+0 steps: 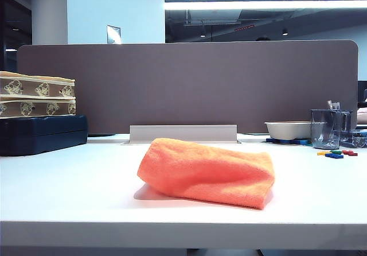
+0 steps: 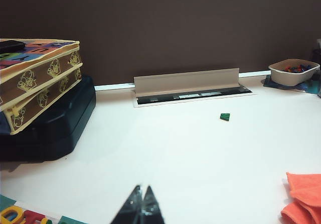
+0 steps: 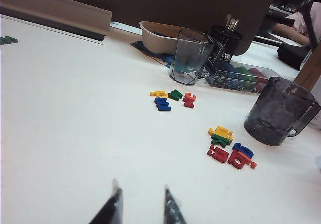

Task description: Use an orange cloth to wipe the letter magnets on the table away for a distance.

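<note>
The orange cloth [image 1: 207, 173] lies folded and rumpled on the middle of the white table [image 1: 69, 181]; its edge [image 2: 303, 201] shows in the left wrist view. Letter magnets [image 1: 336, 152] sit at the table's right. The right wrist view shows two groups of them [image 3: 173, 99] [image 3: 230, 150], well ahead of my right gripper [image 3: 142, 191], whose tips stand apart with nothing between them. My left gripper [image 2: 142, 189] is shut and empty above bare table, with a lone green magnet [image 2: 225, 116] far ahead of it. Neither gripper shows in the exterior view.
Stacked game boxes on a dark case [image 1: 40, 118] stand at the back left. A beige bowl [image 1: 288, 130], a clear cup [image 1: 327, 128], a dark mug [image 3: 278, 113] and a clear box [image 3: 241, 77] crowd the back right. A brown divider [image 1: 189, 84] and cable flap [image 1: 183, 133] run behind.
</note>
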{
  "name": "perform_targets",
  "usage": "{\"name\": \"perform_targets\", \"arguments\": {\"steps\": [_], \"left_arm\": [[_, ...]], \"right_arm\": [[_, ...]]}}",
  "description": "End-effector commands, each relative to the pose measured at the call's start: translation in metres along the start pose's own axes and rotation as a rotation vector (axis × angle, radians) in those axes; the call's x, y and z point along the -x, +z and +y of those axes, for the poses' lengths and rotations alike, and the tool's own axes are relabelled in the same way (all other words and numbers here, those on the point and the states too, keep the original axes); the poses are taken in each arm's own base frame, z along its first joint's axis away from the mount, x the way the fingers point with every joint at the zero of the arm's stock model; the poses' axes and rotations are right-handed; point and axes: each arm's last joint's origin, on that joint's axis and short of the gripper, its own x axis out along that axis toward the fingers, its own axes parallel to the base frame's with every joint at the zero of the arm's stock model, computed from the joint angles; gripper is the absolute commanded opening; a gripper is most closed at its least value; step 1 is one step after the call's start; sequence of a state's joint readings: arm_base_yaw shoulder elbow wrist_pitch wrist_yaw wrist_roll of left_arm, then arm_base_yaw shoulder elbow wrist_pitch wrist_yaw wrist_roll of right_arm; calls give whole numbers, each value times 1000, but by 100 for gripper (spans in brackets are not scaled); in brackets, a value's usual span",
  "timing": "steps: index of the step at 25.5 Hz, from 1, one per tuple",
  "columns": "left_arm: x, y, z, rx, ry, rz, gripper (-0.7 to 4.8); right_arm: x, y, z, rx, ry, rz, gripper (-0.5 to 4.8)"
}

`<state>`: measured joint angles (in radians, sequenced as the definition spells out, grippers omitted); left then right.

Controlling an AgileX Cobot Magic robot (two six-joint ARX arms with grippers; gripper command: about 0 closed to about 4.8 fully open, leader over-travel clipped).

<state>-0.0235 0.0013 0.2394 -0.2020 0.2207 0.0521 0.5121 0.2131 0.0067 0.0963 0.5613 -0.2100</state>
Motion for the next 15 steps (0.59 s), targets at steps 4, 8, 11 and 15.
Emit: {"name": "perform_targets", "arguments": {"steps": [4,8,11,15], "left_arm": [[1,0,0,3,-1,16,-5],[1,-3,0,9,-2,43,-5],[1,-3,0,10,-1,45,-5],[1,-3,0,10,-1,45,-5]], "right_arm": [[0,-1,0,-8,-5,-4,103],[0,-1,0,-8,-5,-4,103],[0,-1,0,-8,-5,-4,103],[1,1,-1,-21,-10,-25,103]]}}
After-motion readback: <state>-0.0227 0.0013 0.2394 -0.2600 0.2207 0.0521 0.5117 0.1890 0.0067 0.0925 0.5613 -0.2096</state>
